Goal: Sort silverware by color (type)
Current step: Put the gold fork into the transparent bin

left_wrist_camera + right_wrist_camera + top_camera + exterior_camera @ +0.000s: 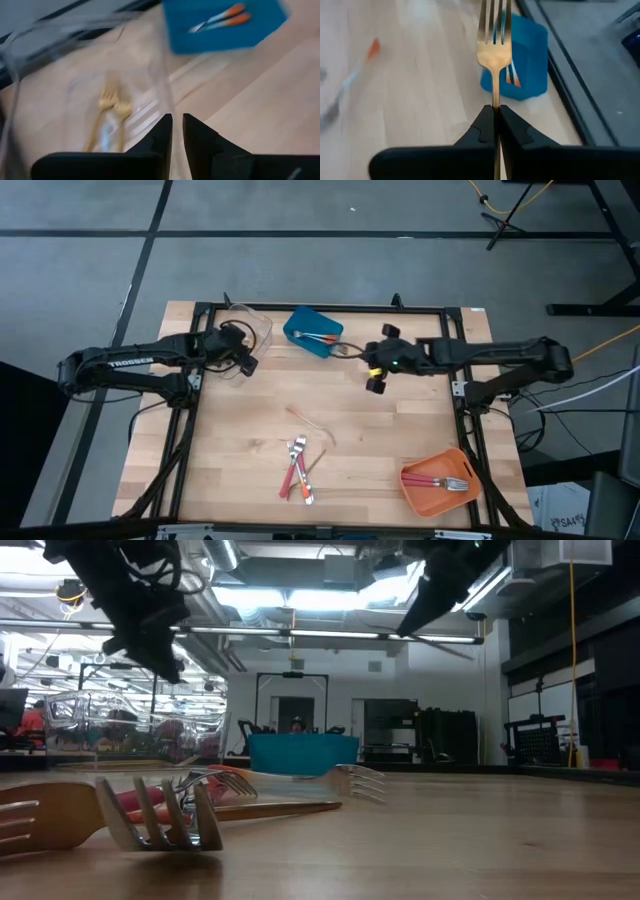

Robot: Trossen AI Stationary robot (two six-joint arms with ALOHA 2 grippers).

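My right gripper (372, 367) hangs above the table just right of the blue bin (312, 332), shut on a gold fork (495, 45) whose tines point toward that bin. Two orange-handled pieces (222, 19) lie in the blue bin. My left gripper (177, 125) is at the clear bin (252, 328), nearly shut above it; two gold forks (111, 102) lie inside. Loose red-handled and gold silverware (298, 470) lies flat on the table's near middle. My left gripper has nothing between its two fingers, both well above the clear bin, slanting down from the table's left. My right gripper pinches the gold fork's handle (495, 100) between its two fingers. The fingers lie along the handle and slant down toward the table's left. The fork sticks out ahead of the fingertips, tines first, lifted clear of the table.
An orange bin (440, 480) with red-handled pieces stands at the near right corner. One slim pale piece (310, 420) lies alone at the table's middle. The bare wood between the bins and the loose pile is free room.
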